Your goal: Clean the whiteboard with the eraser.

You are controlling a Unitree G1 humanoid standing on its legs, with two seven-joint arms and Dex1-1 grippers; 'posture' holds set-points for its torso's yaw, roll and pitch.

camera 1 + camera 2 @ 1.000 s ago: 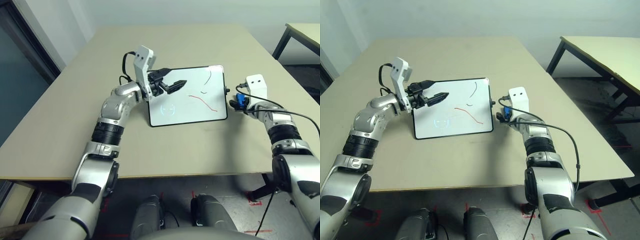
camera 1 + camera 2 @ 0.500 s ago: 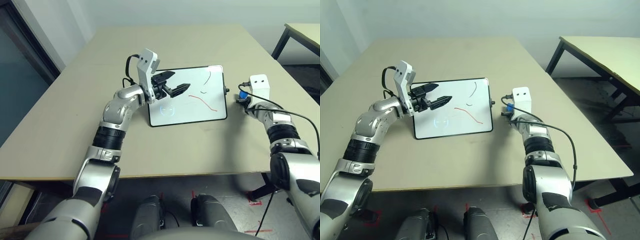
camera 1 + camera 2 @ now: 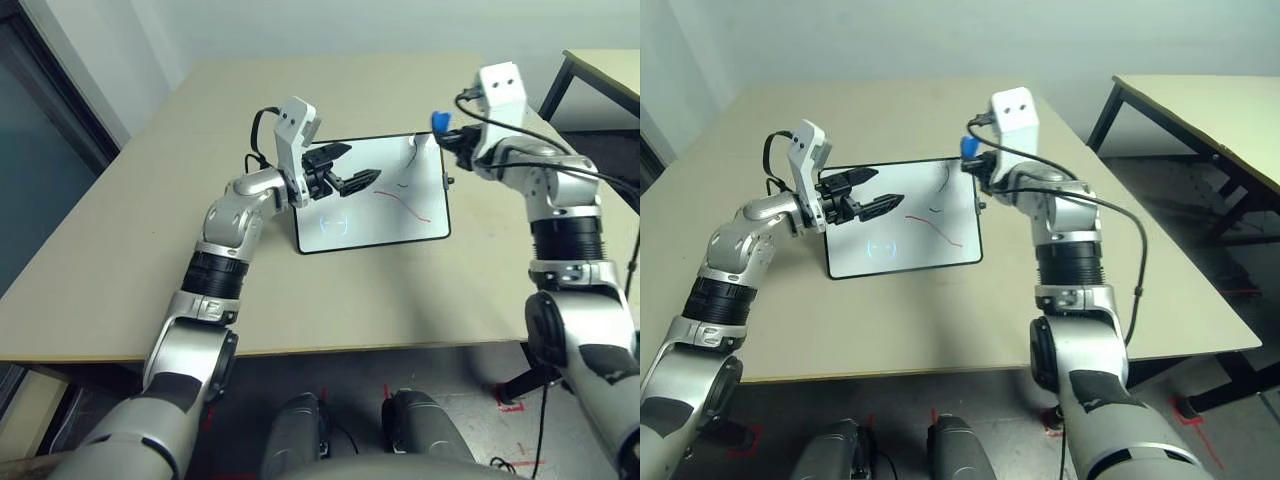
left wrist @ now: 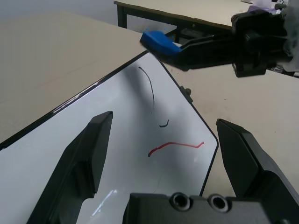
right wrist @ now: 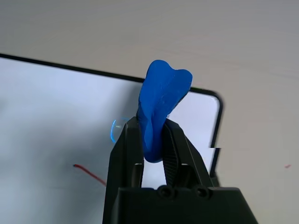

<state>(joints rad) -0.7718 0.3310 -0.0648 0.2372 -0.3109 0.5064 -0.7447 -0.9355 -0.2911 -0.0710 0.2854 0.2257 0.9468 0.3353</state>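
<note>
The black two-fingered right jaws grip the soft blue eraser above the right end of the black-framed rectangular whiteboard, nearer its dark marks than the open left jaws.

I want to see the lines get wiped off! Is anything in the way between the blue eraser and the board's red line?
Nothing visible stands between the eraser and the red line. The right gripper holds the eraser above the whiteboard, with only open air between.

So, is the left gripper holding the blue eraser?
No, the blue eraser is clamped between the fingers of the right gripper.
</note>
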